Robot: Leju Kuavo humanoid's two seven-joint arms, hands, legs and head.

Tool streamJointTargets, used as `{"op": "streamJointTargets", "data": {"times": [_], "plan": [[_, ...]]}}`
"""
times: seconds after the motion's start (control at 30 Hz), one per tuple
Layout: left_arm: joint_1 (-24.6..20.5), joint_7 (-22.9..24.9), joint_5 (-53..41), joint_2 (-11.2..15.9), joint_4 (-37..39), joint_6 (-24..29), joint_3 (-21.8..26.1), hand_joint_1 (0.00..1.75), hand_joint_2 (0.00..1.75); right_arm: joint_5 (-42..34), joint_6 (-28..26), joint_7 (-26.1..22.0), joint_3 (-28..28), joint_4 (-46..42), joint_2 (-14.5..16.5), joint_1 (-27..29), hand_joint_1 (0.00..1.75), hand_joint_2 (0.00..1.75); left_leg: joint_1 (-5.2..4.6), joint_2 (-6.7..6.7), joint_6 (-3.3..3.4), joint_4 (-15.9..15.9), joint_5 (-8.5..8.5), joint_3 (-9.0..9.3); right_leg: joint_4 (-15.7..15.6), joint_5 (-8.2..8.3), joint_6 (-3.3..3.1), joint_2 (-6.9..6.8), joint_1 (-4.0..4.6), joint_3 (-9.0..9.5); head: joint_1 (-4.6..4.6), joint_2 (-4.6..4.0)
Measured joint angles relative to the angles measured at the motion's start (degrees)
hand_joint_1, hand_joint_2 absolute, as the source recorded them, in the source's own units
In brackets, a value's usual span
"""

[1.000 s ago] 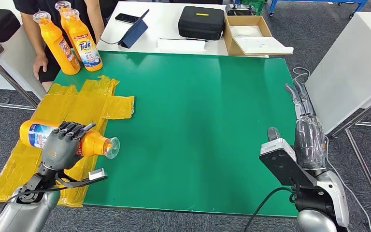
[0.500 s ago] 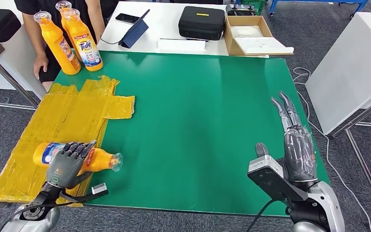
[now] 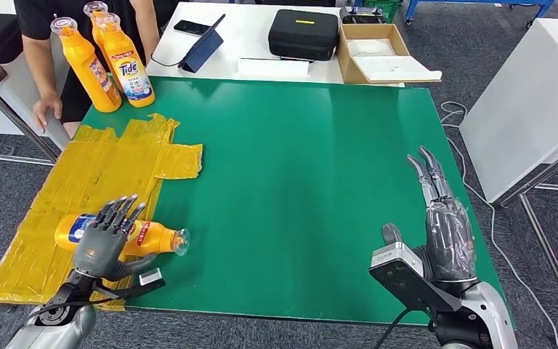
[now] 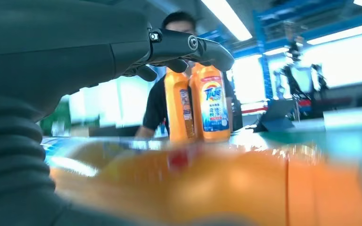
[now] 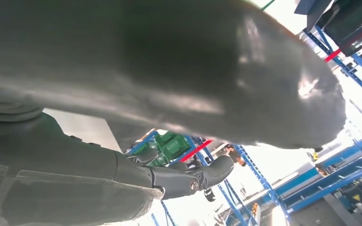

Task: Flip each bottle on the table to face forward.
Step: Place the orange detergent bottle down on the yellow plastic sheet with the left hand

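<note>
An orange Tide bottle point(image 3: 156, 238) lies on its side at the table's near left, its clear cap pointing right, half on the yellow sheet point(image 3: 109, 174). My left hand point(image 3: 104, 240) hovers over its middle with fingers spread and lifted off it; the left wrist view shows the fingers point(image 4: 188, 44) straight above the blurred bottle point(image 4: 217, 188). Upright bottles point(image 3: 87, 65) point(image 3: 126, 62) stand at the far left corner, one turned sideways and one label forward, with a third cap behind them. My right hand point(image 3: 443, 218) is open with straight fingers over the table's right edge.
A person point(image 3: 40, 43) stands behind the upright bottles, one hand hanging by the table corner. Beyond the green table point(image 3: 298, 167) a white table holds a black case point(image 3: 302, 33), a cardboard box point(image 3: 378, 54) and a tablet point(image 3: 202, 47). A white panel point(image 3: 530, 94) stands at right.
My left hand brought the bottle down onto the table and spread its fingers, letting go. The right hand shifted slightly left. The person's hand moved left, away from the table.
</note>
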Motion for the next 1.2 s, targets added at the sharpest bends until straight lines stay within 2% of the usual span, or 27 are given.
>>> {"op": "streamJointTargets", "data": {"times": [0.1,0.23,0.3,0.37,0.43,0.5,0.6,0.83,1.2], "plan": [[-0.5,-0.7,14.1,-1.5,-3.1,-2.9,-0.4,0.00,0.00,0.1,-0.4,-0.1,-0.5,0.0,0.6,0.4,0.00,0.00,0.00,0.01,0.00,0.0,0.00,0.00,0.0,0.01,0.01,0.00,0.01,0.02,0.01,0.00],[-0.5,-1.0,23.7,-2.4,-8.4,-8.3,-1.0,0.00,0.00,-0.7,-1.0,-1.0,-0.8,0.4,1.4,0.4,0.00,0.00,-0.01,0.01,0.00,0.0,0.00,0.01,0.0,0.01,0.01,0.00,0.01,0.04,0.00,0.00],[0.1,-0.9,38.1,-3.4,-13.0,-16.1,-1.2,0.00,0.00,-2.9,-2.1,-3.3,-1.0,1.3,2.3,0.1,0.00,0.00,-0.01,0.01,0.00,0.0,0.00,0.00,0.0,0.01,0.01,0.01,0.01,0.04,0.00,0.00],[0.4,1.3,58.0,-4.5,-19.5,-23.9,-2.0,0.00,0.00,-6.0,-3.4,-6.8,-1.1,3.5,3.5,-0.8,0.00,0.00,0.00,0.01,0.00,0.0,0.00,0.00,0.0,0.01,0.01,0.01,0.02,0.05,0.01,0.00],[0.3,3.2,73.8,-5.2,-25.6,-27.5,-3.7,0.00,0.00,-8.9,-4.7,-10.0,-1.1,6.4,4.9,-2.0,0.00,0.00,-0.01,0.00,0.00,0.0,0.00,0.00,0.0,0.02,0.02,0.01,0.02,0.06,-0.01,0.00],[-0.6,4.1,81.1,-5.6,-29.5,-28.5,-6.2,0.00,0.00,-11.7,-6.6,-12.9,-0.9,9.7,6.5,-3.6,0.00,0.00,-0.01,-0.01,0.01,0.0,0.02,0.01,0.0,0.02,0.02,-0.01,0.01,0.06,-0.01,0.00],[-3.4,4.5,85.7,-6.9,-31.6,-28.4,-10.7,0.00,0.00,-15.1,-9.8,-16.4,0.2,14.9,8.9,-6.8,0.00,0.00,-0.01,-0.05,0.02,0.0,0.07,0.02,0.0,0.05,0.02,-0.05,0.01,0.11,0.01,0.00],[-9.4,4.6,92.7,-10.0,-30.8,-27.1,-18.8,0.00,0.00,-23.1,-12.8,-19.2,4.4,26.4,13.9,-13.1,0.00,0.00,0.00,-0.01,-0.02,0.0,0.15,0.03,0.0,0.18,-0.06,-0.04,0.03,0.11,-0.01,0.00],[-13.2,3.8,91.9,-12.8,-27.5,-24.1,-22.7,0.00,0.00,-29.0,-13.8,-20.3,6.3,33.2,16.3,-16.3,0.00,0.00,-0.01,-0.02,-0.02,0.0,0.14,0.01,0.0,0.17,-0.06,-0.04,0.03,0.08,0.00,0.00]]}}
